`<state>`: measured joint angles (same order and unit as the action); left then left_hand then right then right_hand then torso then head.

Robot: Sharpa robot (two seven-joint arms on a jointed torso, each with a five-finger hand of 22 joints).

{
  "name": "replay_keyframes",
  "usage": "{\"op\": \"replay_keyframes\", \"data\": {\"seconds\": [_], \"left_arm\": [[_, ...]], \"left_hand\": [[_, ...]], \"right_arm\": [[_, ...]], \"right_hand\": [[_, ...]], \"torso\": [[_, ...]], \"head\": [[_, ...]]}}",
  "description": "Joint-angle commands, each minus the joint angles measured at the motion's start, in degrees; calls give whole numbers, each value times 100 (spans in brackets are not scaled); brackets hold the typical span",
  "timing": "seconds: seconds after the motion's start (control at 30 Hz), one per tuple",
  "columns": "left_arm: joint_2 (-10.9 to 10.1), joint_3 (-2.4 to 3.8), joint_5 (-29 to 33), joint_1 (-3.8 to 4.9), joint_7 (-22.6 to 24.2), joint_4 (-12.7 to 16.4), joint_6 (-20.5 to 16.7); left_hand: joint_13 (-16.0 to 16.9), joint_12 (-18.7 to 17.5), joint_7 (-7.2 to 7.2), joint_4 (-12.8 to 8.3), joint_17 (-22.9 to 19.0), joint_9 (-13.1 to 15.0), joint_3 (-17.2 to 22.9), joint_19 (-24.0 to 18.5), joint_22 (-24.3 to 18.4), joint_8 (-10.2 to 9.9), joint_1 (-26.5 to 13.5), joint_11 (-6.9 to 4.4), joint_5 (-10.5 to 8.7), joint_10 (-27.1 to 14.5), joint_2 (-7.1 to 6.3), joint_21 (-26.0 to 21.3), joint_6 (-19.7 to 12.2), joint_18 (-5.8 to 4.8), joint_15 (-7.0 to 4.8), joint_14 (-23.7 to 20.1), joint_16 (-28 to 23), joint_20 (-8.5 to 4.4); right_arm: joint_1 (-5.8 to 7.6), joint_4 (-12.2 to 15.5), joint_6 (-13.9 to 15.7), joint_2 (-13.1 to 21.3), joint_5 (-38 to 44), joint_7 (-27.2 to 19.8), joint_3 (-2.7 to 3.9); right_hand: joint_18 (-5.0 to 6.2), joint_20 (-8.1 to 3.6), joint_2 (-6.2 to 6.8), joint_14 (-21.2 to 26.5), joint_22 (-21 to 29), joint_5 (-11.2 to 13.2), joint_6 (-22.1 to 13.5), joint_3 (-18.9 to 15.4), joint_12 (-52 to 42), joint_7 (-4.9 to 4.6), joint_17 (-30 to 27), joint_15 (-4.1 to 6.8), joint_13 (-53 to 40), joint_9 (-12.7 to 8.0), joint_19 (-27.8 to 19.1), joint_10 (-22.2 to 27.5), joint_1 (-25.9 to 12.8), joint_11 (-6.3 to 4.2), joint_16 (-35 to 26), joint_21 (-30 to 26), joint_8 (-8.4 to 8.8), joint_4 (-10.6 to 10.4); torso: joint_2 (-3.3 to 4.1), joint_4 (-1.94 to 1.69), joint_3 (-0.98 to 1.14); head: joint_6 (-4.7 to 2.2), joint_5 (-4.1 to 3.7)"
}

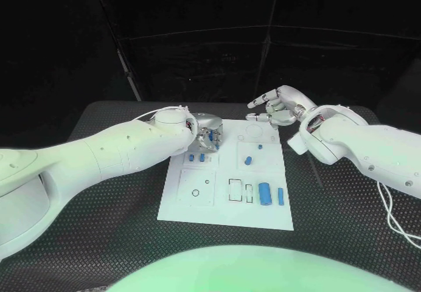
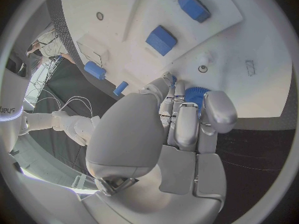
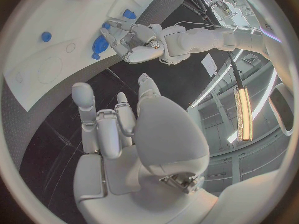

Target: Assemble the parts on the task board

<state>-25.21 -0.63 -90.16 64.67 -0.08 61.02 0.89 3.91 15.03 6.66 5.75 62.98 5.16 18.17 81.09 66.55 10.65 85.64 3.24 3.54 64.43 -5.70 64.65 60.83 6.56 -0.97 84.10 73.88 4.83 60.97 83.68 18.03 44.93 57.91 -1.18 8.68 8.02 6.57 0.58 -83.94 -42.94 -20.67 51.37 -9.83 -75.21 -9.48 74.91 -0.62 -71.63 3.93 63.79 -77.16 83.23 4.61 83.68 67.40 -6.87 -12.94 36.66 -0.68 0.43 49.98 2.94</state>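
your left hand (image 1: pixel 204 132) sits over the board's (image 1: pixel 188 210) far left corner, fingers pinching a round blue part (image 2: pixel 196 95); its axis can't be told. your right hand (image 1: pixel 279 104) hovers past the far edge, fingers loosely spread, holding nothing.

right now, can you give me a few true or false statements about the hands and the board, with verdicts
1. The left hand holds a blue part. True.
2. The right hand grips a blue part. False: it holds nothing, its fingers apart, off the far edge of the task board.
3. Blue parts lie on the board's near right area. True.
4. The board is black. False: it is white, on a black table.
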Motion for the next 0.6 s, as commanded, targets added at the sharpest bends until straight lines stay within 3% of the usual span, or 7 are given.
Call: {"op": "replay_keyframes", "data": {"seconds": [0.03, 0.43, 0.6], "left_arm": [[-2, -20, -67, -41, 14, -31, -67], [-305, 0, 106, -73, 156, 285, -718], [-479, 104, 206, -75, 180, 491, -868]], "left_hand": [[-6, -61, 8, -33, -11, -2, 94, 9, 16, -42, 38, 6, -33, 64, 36, 28, 62, -73, -45, 145, 29, -30], [-11, -238, 51, -132, -57, -24, 370, 11, 97, -131, -3, 38, -37, 143, -49, 85, 114, -86, -20, 137, 54, -18], [-11, -288, 64, -154, -73, -29, 446, 12, 121, -156, -28, 49, -37, 158, -79, 102, 129, -89, -12, 133, 60, -11]], "right_arm": [[10, 11, -19, -6, 10, -56, 4], [9, -16, -21, -8, 10, -70, 4], [9, -24, -22, -4, 10, -72, 4]], "right_hand": [[62, -12, -22, -289, 5, -29, 25, -18, -4, -4, 58, 43, 1, 3, -14, 22, 20, -9, -30, -19, -28, 11], [62, -12, -25, -289, 6, -31, 27, -18, -6, -4, 59, 43, -1, 3, -14, 20, 21, -9, -29, -20, -29, 11], [62, -12, -28, -290, 7, -34, 30, -19, -8, -3, 61, 43, -3, 3, -14, 18, 23, -9, -29, -21, -31, 12]], "torso": [[-5, -5, 0], [-12, -15, 0], [-5, -13, 0]], "head": [[0, -1], [-48, 15], [-70, 23]]}}
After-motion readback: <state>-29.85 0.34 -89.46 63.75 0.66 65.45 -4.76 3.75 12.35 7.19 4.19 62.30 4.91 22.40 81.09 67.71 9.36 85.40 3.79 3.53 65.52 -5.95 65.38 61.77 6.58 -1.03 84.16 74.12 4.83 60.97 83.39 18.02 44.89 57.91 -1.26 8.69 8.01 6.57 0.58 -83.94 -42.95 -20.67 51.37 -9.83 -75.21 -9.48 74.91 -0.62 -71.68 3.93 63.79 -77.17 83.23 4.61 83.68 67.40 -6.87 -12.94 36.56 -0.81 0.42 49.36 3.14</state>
